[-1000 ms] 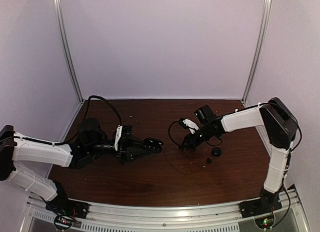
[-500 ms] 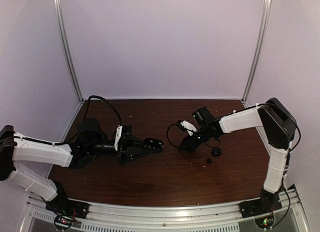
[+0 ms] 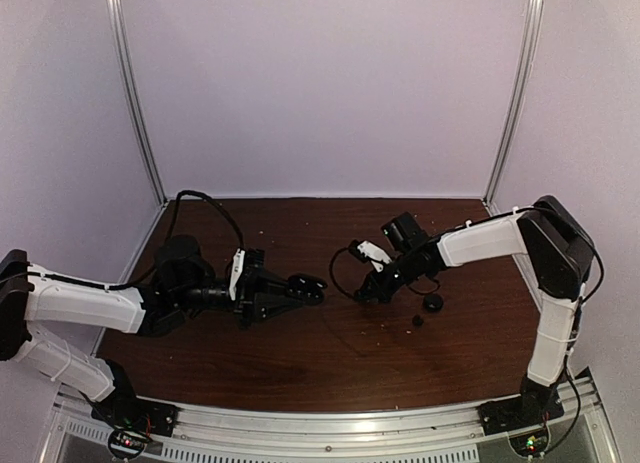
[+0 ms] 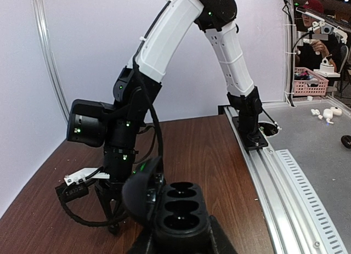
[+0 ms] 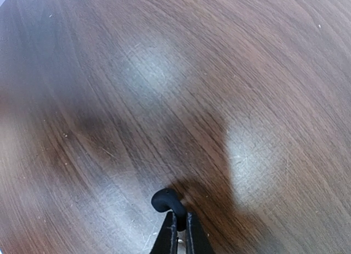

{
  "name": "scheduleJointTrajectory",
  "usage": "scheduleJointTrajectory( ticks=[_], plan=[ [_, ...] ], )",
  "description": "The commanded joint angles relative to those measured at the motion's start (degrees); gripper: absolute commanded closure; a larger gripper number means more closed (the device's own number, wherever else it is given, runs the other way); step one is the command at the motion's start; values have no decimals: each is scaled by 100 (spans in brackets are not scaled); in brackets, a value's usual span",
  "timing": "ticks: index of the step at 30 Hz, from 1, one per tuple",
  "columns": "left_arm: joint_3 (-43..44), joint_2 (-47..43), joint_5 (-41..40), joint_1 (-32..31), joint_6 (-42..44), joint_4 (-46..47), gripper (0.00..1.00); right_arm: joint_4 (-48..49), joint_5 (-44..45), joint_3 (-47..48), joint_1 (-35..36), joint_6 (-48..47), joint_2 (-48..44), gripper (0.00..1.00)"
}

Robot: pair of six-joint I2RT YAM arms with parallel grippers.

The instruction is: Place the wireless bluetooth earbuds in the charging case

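A: Nearest, right side of the table (image 3: 300,368): two loose black bits (image 3: 417,321). Only the top view has them, and they are too small to name.
B: Left gripper (image 3: 298,285)?
A: Jaws clamped on the charging case (image 4: 180,210), lid up, wells showing. Only the left wrist view gives that.
B: Right gripper (image 5: 178,225)?
A: Jaws pinched on one earbud (image 5: 163,199), close to the table, near the case but apart. In the top view the bud is hidden.

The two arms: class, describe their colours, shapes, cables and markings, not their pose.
The left arm and right arm have white shells with black joints. The left tool and right tool are black. Black cables loop by the wrists; green lights dot the right arm's joints.
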Motion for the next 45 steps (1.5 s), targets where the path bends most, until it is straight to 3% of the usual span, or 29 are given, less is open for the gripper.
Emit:
scheduleJointTrajectory(
  ticks=[1, 10, 17, 26, 37, 45],
  plan=[
    [103, -128, -61, -23, -20, 121, 100, 44, -37, -67, 72, -44, -298, 98],
    [6, -192, -265, 1, -209, 327, 100, 320, 102, -443, 57, 87, -1218, 100],
    [-182, -227, -144, 211, -657, 922, 100, 1053, -158, -1105, 64, 186, -2523, 100],
    [-212, -83, -394, 232, -596, 1255, 100, 1967, -461, -1541, 431, 358, -3960, 100],
    [-111, 36, -672, 232, -632, 1314, 100, 2067, -39, -1424, 1369, 291, -4424, 100],
    [-17, 99, -914, 232, -750, 1267, 100, 1798, 600, -1138, 1949, 91, -4194, 100]
  ],
)
